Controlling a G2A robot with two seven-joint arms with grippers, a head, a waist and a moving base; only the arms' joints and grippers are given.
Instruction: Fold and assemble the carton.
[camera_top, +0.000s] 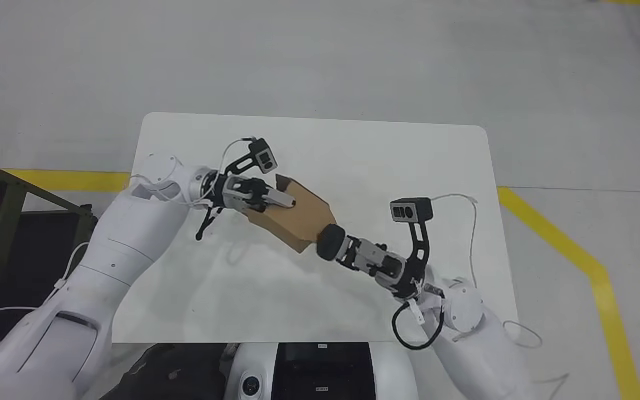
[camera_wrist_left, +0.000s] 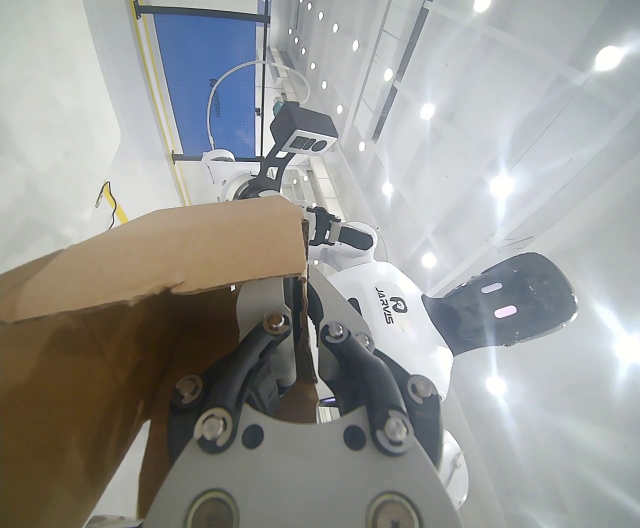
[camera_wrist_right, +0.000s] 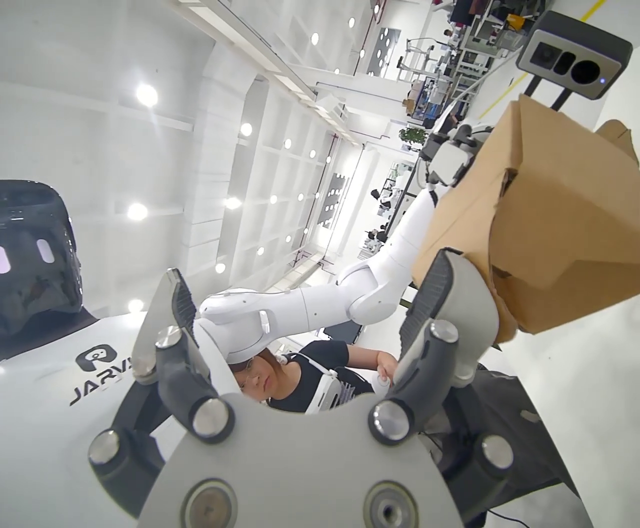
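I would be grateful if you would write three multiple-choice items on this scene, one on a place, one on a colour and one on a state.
1. Where is the carton?
A. Over the white table, between the two arms.
B. On the floor beside the table.
C. At the table's far edge, away from both arms.

2. What colour is the carton?
A. White.
B. Brown.
C. Blue.

3. How is the left end effector?
A. Open, away from the carton.
B. Shut on nothing.
C. Shut on a carton wall.

Answers:
1 A: the top view shows an arm at each end of it.
2 B: it is plain brown cardboard in every view.
3 C: the left wrist view shows cardboard pinched in it, while the right end effector stands open.
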